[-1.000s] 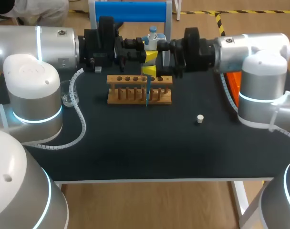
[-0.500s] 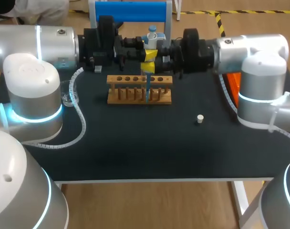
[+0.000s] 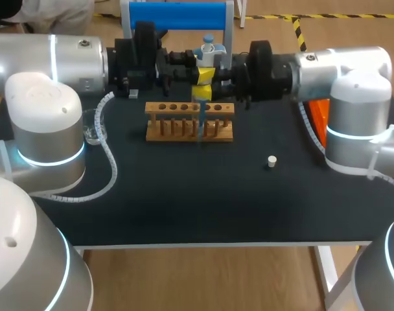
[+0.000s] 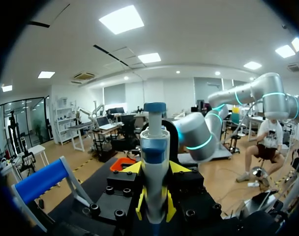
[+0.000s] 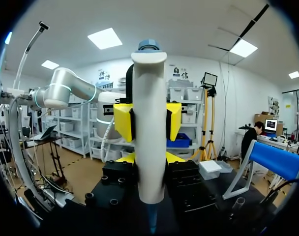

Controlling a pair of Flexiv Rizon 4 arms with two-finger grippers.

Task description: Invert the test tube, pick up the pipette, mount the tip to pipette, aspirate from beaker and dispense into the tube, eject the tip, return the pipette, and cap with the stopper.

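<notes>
At the left of the black counter: a clear glass beaker, round and smooth, well apart from both hands. Next along, the left hand, narrowed onto the pipette and gripping its upper body. Held upright at the middle back, long axis vertical: white hard plastic, a blue cap on top, a thin blue tip pointing straight down. Directly beneath, a wooden rack with a row of round holes along its top bar; tip just in front of the rack, not inside a hole. Cannot make out the tube in the rack. Coming in from the right, the right hand, likewise closed on the pipette just below the left one, clamping the smooth barrel from two sides. Probably the left hand letting go next. For the rack, straight down along the pipette's own axis, both hands equally near. For the beaker, a sideways carry leftward, closer to the left arm. Right of the middle, a small white stopper, stubby and cylindrical, alone on the counter, nearer the right arm, not yet used.
</notes>
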